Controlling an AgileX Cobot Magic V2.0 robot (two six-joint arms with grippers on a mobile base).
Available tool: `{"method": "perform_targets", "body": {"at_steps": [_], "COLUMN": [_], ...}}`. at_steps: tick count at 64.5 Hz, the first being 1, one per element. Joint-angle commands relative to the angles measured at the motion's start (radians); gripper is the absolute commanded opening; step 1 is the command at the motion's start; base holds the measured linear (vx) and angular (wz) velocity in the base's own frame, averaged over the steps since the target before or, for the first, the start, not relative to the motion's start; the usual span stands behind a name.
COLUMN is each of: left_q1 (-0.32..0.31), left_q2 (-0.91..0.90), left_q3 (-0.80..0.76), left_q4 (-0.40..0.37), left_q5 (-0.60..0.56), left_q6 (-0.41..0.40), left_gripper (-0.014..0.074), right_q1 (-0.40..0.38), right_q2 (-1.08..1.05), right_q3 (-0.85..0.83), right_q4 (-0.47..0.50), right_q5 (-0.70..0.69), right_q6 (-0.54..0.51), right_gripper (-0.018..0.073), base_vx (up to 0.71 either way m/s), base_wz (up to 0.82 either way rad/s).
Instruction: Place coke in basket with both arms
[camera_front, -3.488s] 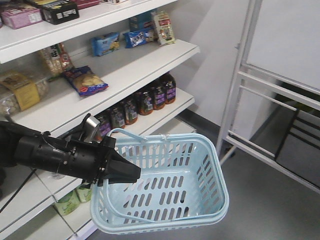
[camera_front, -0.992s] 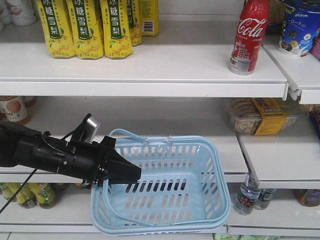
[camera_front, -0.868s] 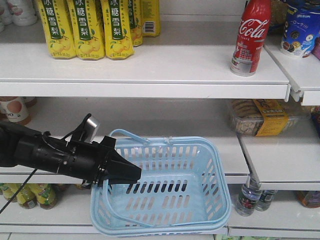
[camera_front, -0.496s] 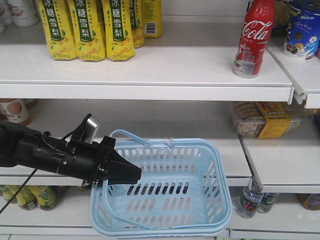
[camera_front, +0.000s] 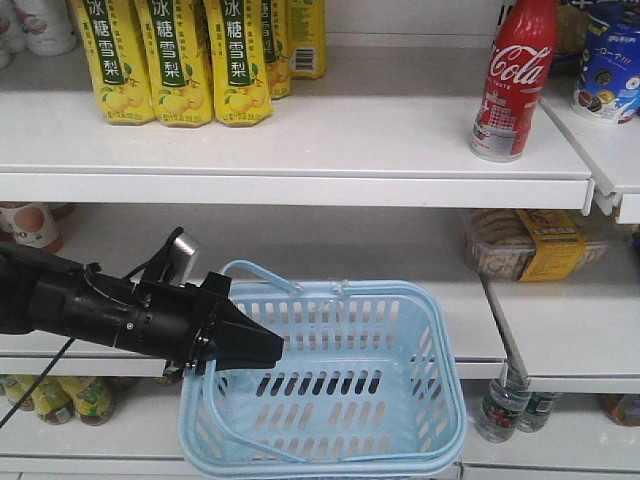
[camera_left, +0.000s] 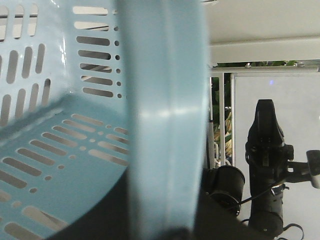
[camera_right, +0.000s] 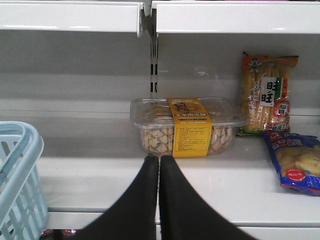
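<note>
The upright coke (camera_front: 512, 85) is pictured on the shelf (camera_front: 330, 130) at one o'clock above the basket (camera_front: 443, 330), which is clamped by the left fingers (camera_front: 250, 346), while the right fingers (camera_right: 145, 200) are pressed together, empty.

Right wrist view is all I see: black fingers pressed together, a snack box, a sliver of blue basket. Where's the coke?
Observer: The coke stands upright near the right end of the upper shelf, seen in the front view.
Operator: What holds that basket up?
Observer: The left gripper is clamped on the rim of the basket.
Operator: Anything inside?
Observer: No, its floor is bare.
</note>
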Motion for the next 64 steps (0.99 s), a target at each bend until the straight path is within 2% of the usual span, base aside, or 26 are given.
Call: {"method": "perform_targets", "body": {"at_steps": [1, 64], "left_q1": [-0.004, -0.004], "left_q2": [-0.047, -0.047], "left_q3": [-0.02, -0.02], "left_q4": [-0.078, -0.078], "left_q5": [0.045, 0.045], "left_q6": [0.01, 0.01], "left_gripper": [-0.0006, -0.0006], "right_q1": [-0.006, -0.006], "right_q2": [-0.018, -0.018], "right_q3": [0.011, 0.011], "right_q4": [-0.007, -0.007], "right_q5": [-0.078, -0.078], "right_q6": [-0.005, -0.005], "right_gripper": [-0.0009, -0.0009], "base_vx": [0.02, 0.03], "base_wz": [-0.01, 0.0]}}
